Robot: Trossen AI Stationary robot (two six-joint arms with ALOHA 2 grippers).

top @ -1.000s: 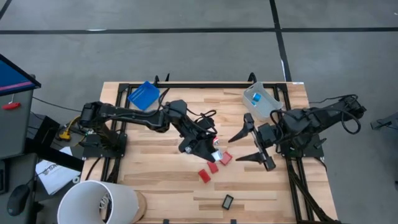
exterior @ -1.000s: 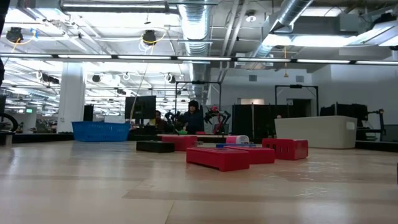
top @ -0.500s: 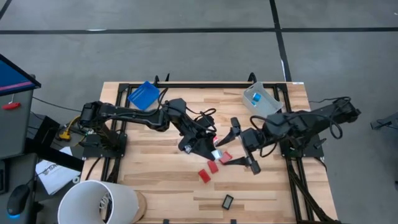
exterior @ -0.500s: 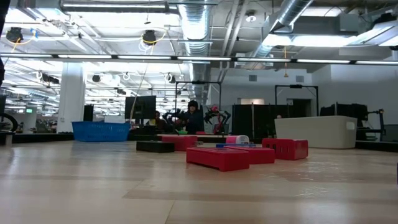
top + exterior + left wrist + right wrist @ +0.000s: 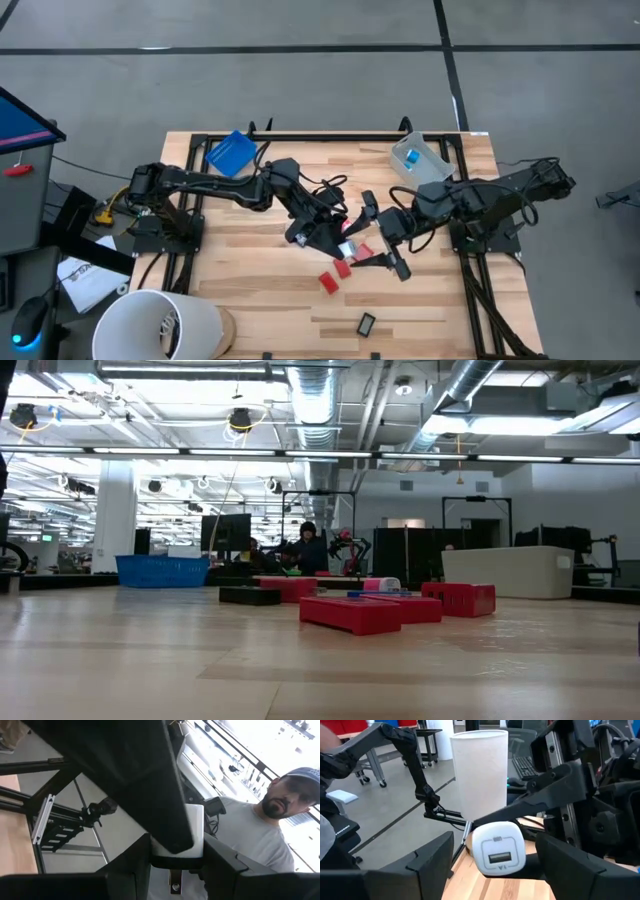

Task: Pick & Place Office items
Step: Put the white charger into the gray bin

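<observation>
Left gripper (image 5: pixel 340 229) pinches a small white rounded plastic piece (image 5: pixel 498 848) above mid-table, its long axis about level, dark-slotted face toward the right gripper (image 5: pixel 378 233), whose fingers stand spread, flanking it without touching. Red blocks (image 5: pixel 342 268) lie below.

Bench (image 5: pixel 250 300) centre crowded: left tool (image 5: pixel 335 235) and right tool (image 5: pixel 372 238) nearly meet over red blocks (image 5: pixel 342 268). Open wood front-left and along far edge betw blue tray (image 5: pixel 231 153) and clear bin (image 5: pixel 418 163). Black piece (image 5: pixel 366 323) near front edge.
</observation>
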